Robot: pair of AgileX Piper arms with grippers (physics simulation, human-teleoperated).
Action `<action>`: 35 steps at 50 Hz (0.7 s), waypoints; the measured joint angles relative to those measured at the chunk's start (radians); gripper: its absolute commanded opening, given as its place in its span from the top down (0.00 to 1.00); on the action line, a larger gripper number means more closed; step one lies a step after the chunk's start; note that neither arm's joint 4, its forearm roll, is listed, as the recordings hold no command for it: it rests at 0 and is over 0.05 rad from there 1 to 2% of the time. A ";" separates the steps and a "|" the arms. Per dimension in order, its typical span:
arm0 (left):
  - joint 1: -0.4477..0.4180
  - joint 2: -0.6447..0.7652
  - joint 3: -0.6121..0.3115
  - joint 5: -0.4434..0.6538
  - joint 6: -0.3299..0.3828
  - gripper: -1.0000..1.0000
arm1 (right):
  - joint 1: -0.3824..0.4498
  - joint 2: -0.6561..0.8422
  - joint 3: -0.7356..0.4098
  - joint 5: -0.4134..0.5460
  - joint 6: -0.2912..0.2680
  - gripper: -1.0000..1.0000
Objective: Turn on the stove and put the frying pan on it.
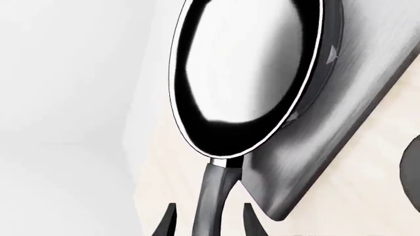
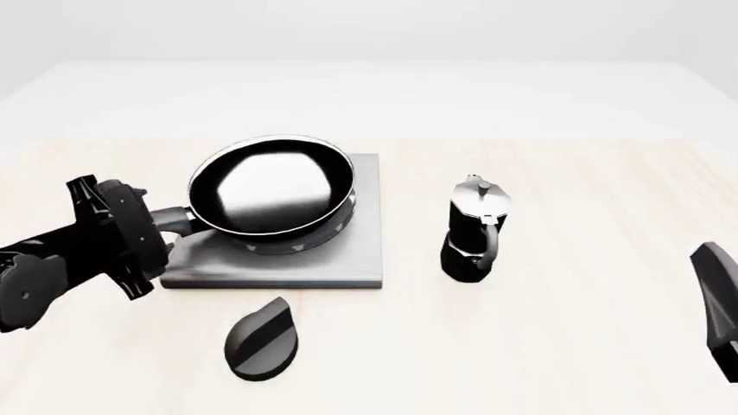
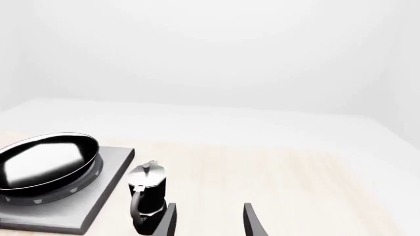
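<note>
The frying pan [image 2: 271,186] is round and black-rimmed with a shiny white-silver inside, and sits on the burner of the grey square stove plate [image 2: 363,246]. Its short dark handle [image 1: 213,191] points toward my left gripper [image 2: 168,232]. In the left wrist view the handle lies between the left gripper's [image 1: 210,206] spread fingers, with gaps on both sides, so the gripper is open. The black teardrop knob [image 2: 263,339] lies on the table in front of the plate. My right gripper [image 3: 210,209] is open and empty, at the table's right edge [image 2: 717,298]. The burner rings are hidden under the pan.
A black moka pot [image 2: 475,229] with a silver lid stands upright just right of the stove plate; it also shows in the right wrist view [image 3: 147,196]. The light wooden tabletop [image 2: 576,346] stretches between the pot and my right gripper.
</note>
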 measured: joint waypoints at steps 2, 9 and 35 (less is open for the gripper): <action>-0.007 -0.016 0.002 0.010 -0.002 0.00 | 0.001 0.000 -0.002 0.002 -0.001 0.00; -0.028 -0.087 0.003 0.061 -0.012 0.00 | 0.003 0.000 -0.009 0.007 -0.002 0.00; -0.125 -0.448 -0.103 0.394 -0.144 0.00 | 0.017 0.000 -0.024 0.011 -0.004 0.00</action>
